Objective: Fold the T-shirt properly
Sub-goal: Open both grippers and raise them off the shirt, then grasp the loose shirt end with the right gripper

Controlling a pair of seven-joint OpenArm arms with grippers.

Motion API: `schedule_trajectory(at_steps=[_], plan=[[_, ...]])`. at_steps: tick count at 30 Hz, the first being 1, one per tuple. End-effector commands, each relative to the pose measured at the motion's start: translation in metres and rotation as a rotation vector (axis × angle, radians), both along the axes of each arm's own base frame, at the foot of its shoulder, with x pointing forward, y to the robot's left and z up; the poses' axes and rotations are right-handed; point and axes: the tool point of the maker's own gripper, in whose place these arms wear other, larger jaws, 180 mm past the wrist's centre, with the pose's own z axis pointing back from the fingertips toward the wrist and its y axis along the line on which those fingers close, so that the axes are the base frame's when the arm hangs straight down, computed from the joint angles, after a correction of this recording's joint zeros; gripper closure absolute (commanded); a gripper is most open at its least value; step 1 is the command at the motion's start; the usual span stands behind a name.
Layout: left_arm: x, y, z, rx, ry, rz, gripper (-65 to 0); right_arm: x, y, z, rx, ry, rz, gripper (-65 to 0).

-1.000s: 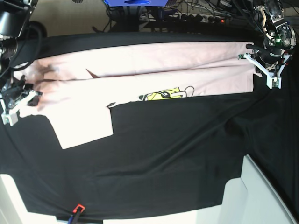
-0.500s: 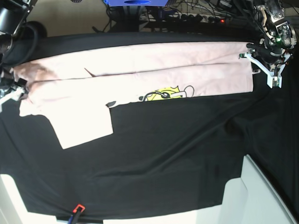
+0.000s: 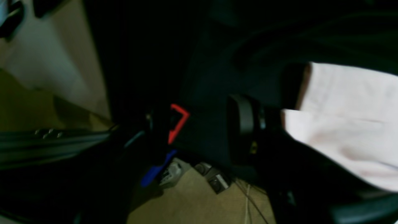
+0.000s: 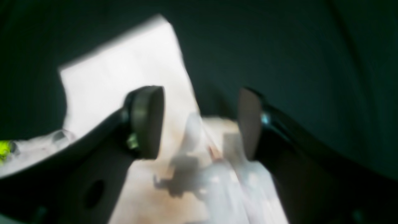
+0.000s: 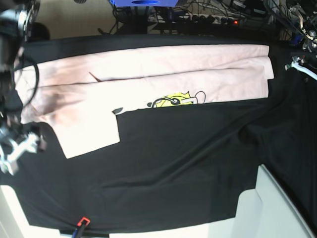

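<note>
Covering the table, black cloth (image 5: 188,163), T-shirt (image 5: 148,74) on it, cables (image 5: 208,15) behind.

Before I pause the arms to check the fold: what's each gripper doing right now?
Left gripper: off the T-shirt, holding nothing; part open.
Right gripper: open, empty, above the T-shirt.

Black table cloth (image 5: 188,163); red-blue clip (image 5: 81,223) at near edge.
</note>
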Motion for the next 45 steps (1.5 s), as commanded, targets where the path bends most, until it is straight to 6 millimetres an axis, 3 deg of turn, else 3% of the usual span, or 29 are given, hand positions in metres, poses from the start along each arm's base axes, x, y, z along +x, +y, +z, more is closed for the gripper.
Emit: schedule_trajectory(at_steps=[1, 8, 13, 17, 20, 27, 32, 35, 37, 40, 45], plan=[[-0.001, 0.006, 0.012, 0.031, -0.021, -0.003, -29.1, 0.017, 0.0, 0.007, 0.01, -0.011, 0.006, -40.8], [-0.016, 0.009, 0.008, 0.036, 0.016, 0.002, -29.1, 0.058, 0.027, -0.031, 0.109, 0.057, 0.008, -42.8], [-0.019, 0.01, 0.006, 0.033, 0.023, 0.005, -29.1, 0.058, 0.019, -0.059, 0.085, 0.087, -0.013, -42.8], [-0.019, 0.009, 0.005, 0.031, 0.024, 0.006, -28.9, 0.047, 0.007, -0.078, 0.07, 0.104, -0.05, -42.9], [-0.017, 0.007, 0.003, 0.025, 0.022, 0.0, -28.9, 0.044, 0.012, -0.08, 0.083, 0.107, -0.038, -42.8], [-0.015, 0.006, 0.003, 0.024, 0.02, -0.002, -28.9, 0.047, 0.059, -0.079, 0.174, 0.088, 0.086, -42.1], [-0.016, 0.006, 0.002, 0.025, 0.027, 0.0, -28.9, 0.048, 0.078, -0.08, 0.198, 0.088, 0.109, -41.6], [-0.02, 0.007, -0.005, 0.009, 0.039, 0.009, -28.9, 0.048, 0.084, -0.081, 0.204, 0.089, 0.115, -34.8], [-0.023, 0.007, -0.009, -0.001, 0.046, 0.014, -28.9, 0.048, 0.085, -0.081, 0.205, 0.089, 0.116, -23.2], [-0.024, 0.007, -0.011, -0.006, 0.049, 0.017, -28.9, 0.048, 0.085, -0.08, 0.205, 0.088, 0.117, 0.0], [-0.024, 0.008, -0.011, -0.001, 0.052, 0.019, -28.9, 0.054, 0.082, -0.075, 0.197, 0.066, 0.121, 0.0]])
